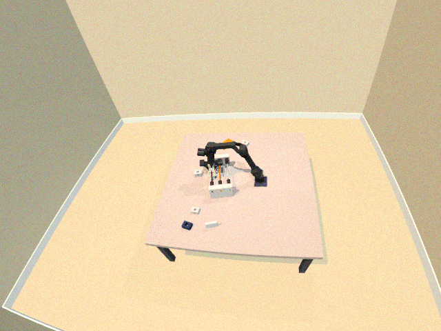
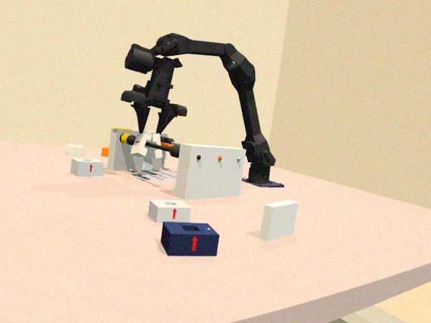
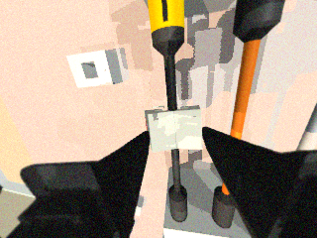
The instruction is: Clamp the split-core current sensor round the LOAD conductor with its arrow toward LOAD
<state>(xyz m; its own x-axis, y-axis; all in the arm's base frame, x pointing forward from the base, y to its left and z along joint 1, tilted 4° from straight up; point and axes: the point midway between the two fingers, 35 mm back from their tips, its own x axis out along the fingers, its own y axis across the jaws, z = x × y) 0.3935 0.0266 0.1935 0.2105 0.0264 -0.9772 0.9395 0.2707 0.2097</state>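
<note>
The white split-core sensor (image 2: 139, 149) (image 3: 174, 130) is held between the fingertips of my gripper (image 1: 212, 167) (image 2: 149, 132) (image 3: 174, 133), which is shut on it. Its two halves spread apart downward, so it is open at the bottom. The black conductor (image 3: 170, 74) (image 2: 167, 149) runs between the halves, under the sensor's top. A red mark shows on the left half in the exterior view; its direction is unclear. A yellow marker (image 2: 125, 138) (image 3: 166, 12) with a black mark sits at the conductor's far end; its lettering is not readable.
An orange conductor (image 3: 245, 89) runs close on the right. A white front block (image 1: 220, 191) (image 2: 210, 173) carries the conductors. White boxes (image 1: 198, 172) (image 1: 195, 209) (image 2: 169, 211), a navy box (image 1: 187, 225) (image 2: 190, 239) and a white plate (image 1: 211, 224) (image 2: 279, 221) stand around.
</note>
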